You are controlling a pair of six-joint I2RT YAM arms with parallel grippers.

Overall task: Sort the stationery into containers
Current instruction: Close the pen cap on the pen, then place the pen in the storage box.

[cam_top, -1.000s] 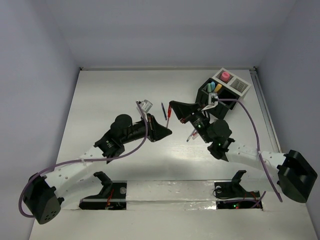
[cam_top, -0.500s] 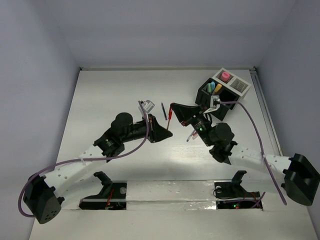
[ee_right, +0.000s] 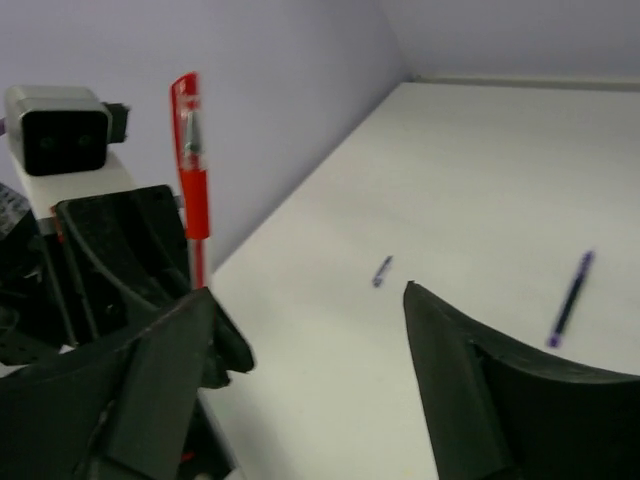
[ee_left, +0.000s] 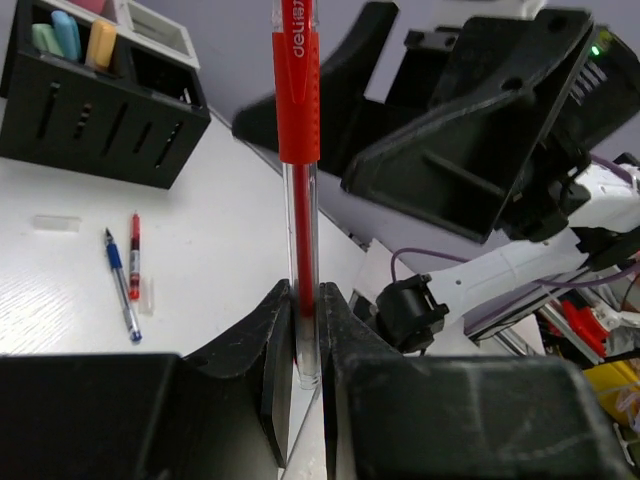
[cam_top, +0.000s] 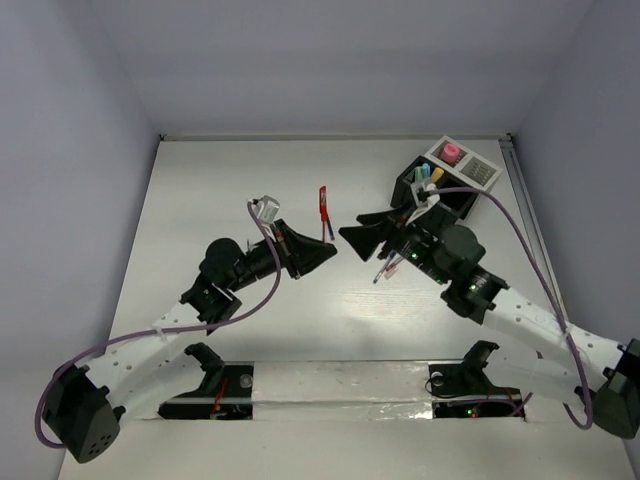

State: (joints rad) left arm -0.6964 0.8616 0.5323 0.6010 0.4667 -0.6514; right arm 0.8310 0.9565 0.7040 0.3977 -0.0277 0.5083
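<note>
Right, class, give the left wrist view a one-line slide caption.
Left hand clamps a red pen; black organizer stands beyond.

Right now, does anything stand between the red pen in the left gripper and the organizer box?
Yes. The open right gripper sits right beside the red pen, across the left gripper's path toward the black organizer.

red pen (ee_left: 298, 100) top cropped, organizer (ee_left: 100, 125) edge cropped

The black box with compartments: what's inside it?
A green marker, a teal marker and a peach marker stick out of the black box. Its wall hides their lower parts; the neighbouring compartment is too dark to judge.
</note>
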